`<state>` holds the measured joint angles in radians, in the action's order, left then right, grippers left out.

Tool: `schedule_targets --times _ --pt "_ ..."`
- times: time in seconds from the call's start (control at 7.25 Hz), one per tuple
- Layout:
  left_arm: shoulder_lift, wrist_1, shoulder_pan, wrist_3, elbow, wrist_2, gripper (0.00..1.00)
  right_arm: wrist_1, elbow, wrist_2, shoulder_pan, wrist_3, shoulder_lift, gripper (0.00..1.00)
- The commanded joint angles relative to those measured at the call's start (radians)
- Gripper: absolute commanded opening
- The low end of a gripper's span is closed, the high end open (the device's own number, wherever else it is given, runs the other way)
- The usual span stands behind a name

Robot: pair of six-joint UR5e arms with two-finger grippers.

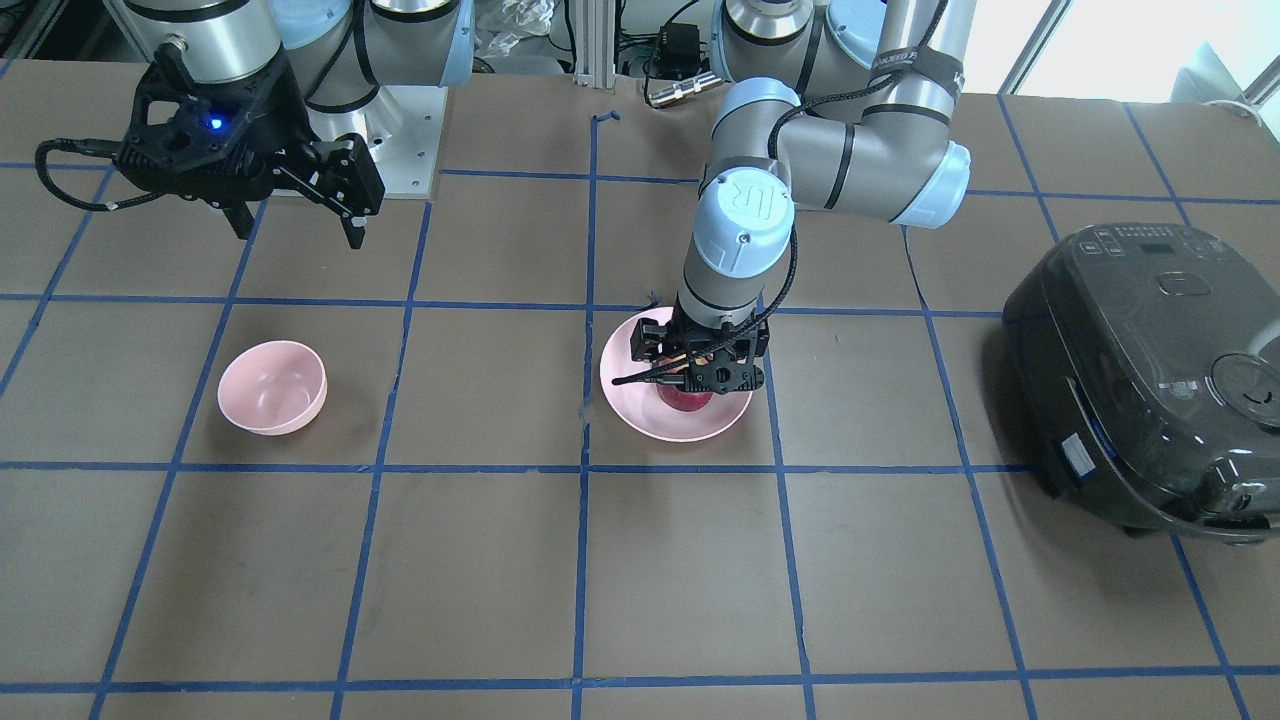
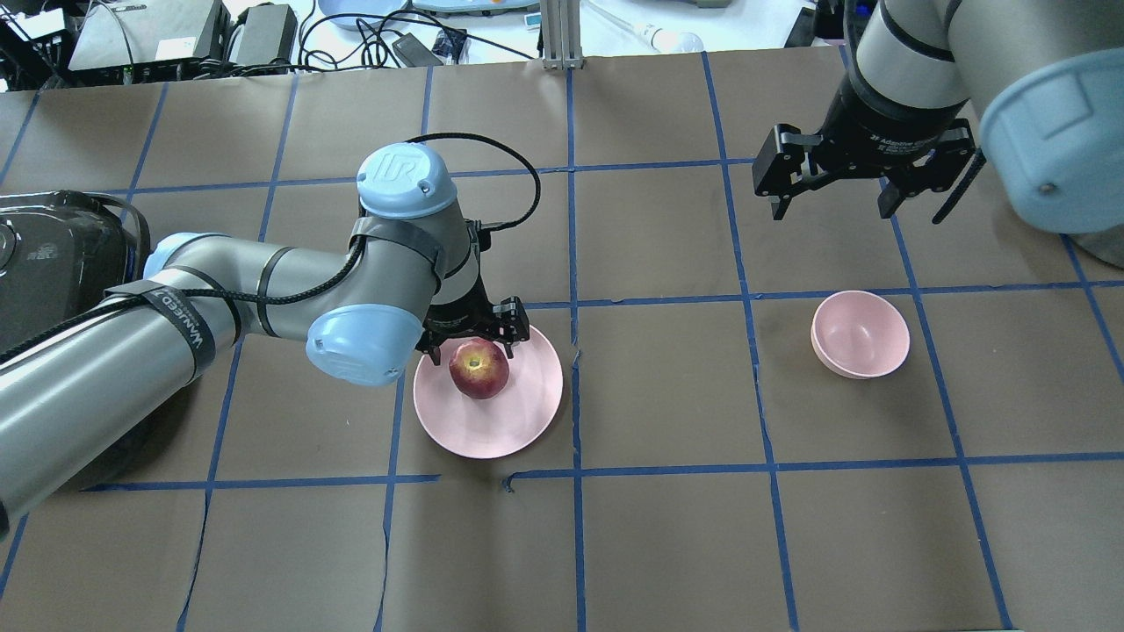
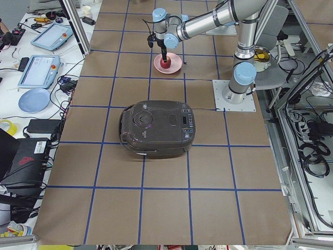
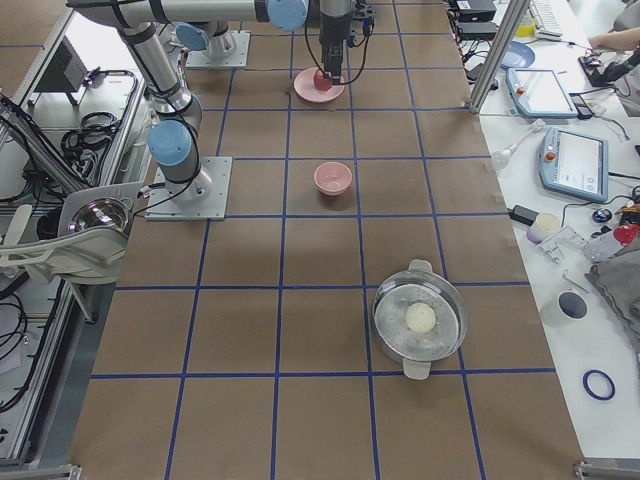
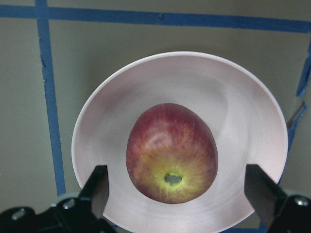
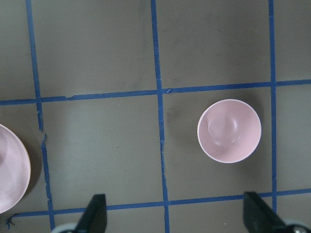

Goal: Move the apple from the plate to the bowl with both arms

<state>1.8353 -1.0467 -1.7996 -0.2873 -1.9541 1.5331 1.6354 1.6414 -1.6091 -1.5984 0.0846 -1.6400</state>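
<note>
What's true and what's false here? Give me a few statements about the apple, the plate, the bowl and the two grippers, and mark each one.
1. The apple lies on the plate. True.
2. The bowl has fruit in it. False: it is empty.
3. The left gripper is shut on the apple. False: it is open, with a finger on either side of the apple and a gap at each in the wrist view.
4. The right gripper is open and holds nothing. True.
5. The black cooker stands between the plate and the bowl. False: it stands on the side of the plate away from the bowl.
</note>
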Motion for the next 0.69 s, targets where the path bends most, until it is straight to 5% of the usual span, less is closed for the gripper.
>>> schedule_targets --times 0.0,0.28,0.41,0.55 --pt "0.022 0.089 -0.001 0.011 -0.06 0.001 1.0 0.0 0.0 0.0 0.005 -0.002 0.0 1.0" --pt "0.041 0.131 -0.001 0.005 -0.059 -0.001 1.0 0.053 0.003 0.003 0.038 -0.011 0.006 1.0" --pt "0.042 0.134 -0.001 0.008 -0.057 0.001 0.74 0.069 0.005 0.009 0.09 -0.087 0.026 1.0" --pt "0.044 0.134 -0.001 0.014 -0.054 0.001 0.32 0.064 0.006 0.012 0.162 -0.208 0.032 1.0"
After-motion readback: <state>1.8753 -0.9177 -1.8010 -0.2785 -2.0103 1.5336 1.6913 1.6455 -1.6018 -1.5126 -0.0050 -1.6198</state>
